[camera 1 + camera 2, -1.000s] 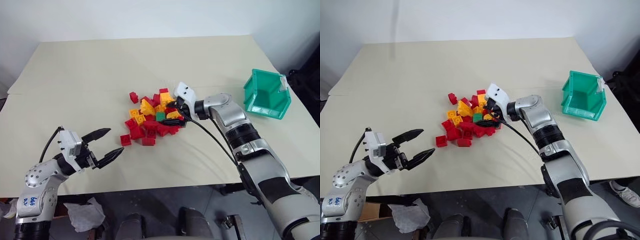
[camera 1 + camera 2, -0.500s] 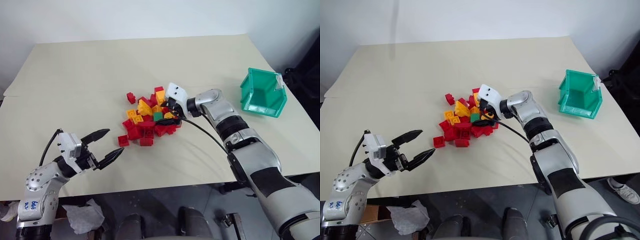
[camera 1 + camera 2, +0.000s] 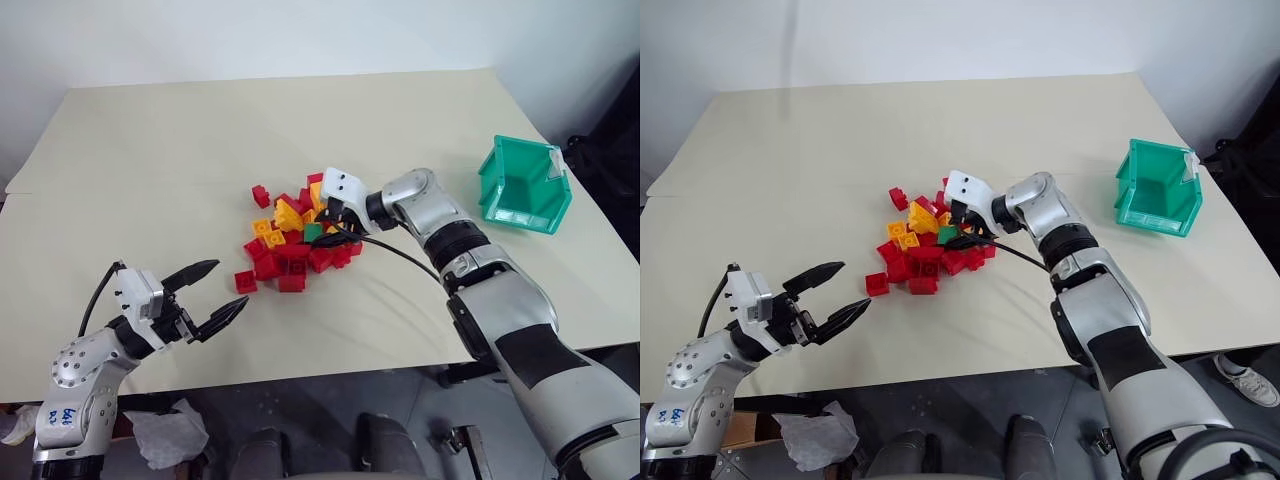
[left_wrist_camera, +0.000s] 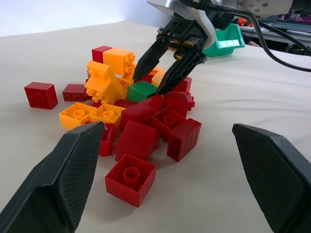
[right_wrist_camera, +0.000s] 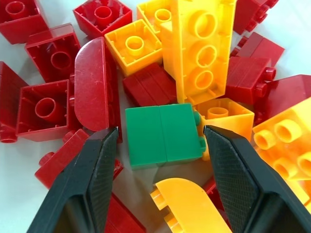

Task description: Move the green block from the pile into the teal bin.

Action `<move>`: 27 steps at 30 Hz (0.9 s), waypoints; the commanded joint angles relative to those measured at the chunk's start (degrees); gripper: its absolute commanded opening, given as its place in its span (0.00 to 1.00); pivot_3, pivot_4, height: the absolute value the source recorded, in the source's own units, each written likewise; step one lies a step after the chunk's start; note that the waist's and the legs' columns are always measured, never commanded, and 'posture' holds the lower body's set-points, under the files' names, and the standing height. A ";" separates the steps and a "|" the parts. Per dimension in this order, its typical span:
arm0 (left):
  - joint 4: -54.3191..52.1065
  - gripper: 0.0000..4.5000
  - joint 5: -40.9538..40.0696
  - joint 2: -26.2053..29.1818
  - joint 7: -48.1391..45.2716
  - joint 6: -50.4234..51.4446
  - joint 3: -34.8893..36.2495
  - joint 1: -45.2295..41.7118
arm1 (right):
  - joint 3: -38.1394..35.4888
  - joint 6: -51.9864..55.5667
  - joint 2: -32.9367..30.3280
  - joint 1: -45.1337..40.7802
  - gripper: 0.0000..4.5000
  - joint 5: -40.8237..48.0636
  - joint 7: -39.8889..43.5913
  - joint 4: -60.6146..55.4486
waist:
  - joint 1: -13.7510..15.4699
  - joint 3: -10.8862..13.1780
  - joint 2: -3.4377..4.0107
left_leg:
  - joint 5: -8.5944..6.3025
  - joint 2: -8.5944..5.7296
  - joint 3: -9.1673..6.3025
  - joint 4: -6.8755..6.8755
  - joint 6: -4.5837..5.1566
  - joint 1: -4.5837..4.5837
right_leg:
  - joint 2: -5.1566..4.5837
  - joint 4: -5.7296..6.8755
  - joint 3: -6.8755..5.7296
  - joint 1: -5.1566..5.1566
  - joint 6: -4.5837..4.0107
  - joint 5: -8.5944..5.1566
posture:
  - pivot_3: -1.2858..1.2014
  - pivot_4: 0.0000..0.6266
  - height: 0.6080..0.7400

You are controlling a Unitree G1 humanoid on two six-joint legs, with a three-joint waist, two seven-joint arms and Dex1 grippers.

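Your right gripper (image 5: 160,141) is down in the pile (image 3: 295,240) at the middle of the table (image 3: 150,160), its two fingers spread apart on either side of the green block (image 5: 163,135), with a sliver of space showing on each side, so it is not yet clamped. The green block lies on the pile's right part, among red and yellow bricks, with a long yellow brick (image 5: 201,48) just beyond it. The teal bin (image 3: 525,187) stands well apart, near the table's right edge. Your left gripper (image 3: 208,297) hovers over the near left of the table, short of the pile, jaws wide apart and holding nothing.
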 commanded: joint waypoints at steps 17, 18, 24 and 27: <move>-1.31 1.00 -0.16 0.43 0.45 -0.66 0.68 -1.27 | -2.74 2.90 0.02 -0.55 0.41 0.16 1.13 0.66 | 0.02 0.00 0.00 | 0.00 0.00 0.00 0.00 -0.01 0.02 | 0.00 0.00 0.00 0.03 0.00 0.00 | 0.52 0.24 1.00; -1.42 1.00 -0.18 0.43 0.50 -0.60 0.66 -1.27 | -3.45 2.99 -0.29 -0.51 0.41 0.91 1.98 -0.07 | 0.01 0.00 0.00 | 0.00 0.00 0.00 0.00 -0.01 0.02 | 0.00 0.00 0.00 0.03 0.00 0.00 | 0.52 0.24 1.00; -1.74 1.00 -0.45 0.36 0.32 -0.31 0.22 -1.55 | -12.71 1.95 -7.64 3.99 0.41 10.20 6.43 -13.19 | 0.60 0.01 0.01 | 0.00 -0.01 -0.06 0.02 -0.01 -0.05 | 0.00 -0.04 -0.03 0.02 0.00 0.00 | 0.52 0.24 1.00; -1.64 1.00 -0.36 -0.22 0.02 0.09 -1.64 -2.99 | -19.12 0.45 -13.36 11.08 0.41 17.20 9.14 -24.41 | 1.59 0.01 0.01 | -0.01 -0.02 -0.09 0.00 -0.01 -0.06 | 0.00 -0.10 -0.07 0.03 0.00 0.00 | 0.52 0.24 1.00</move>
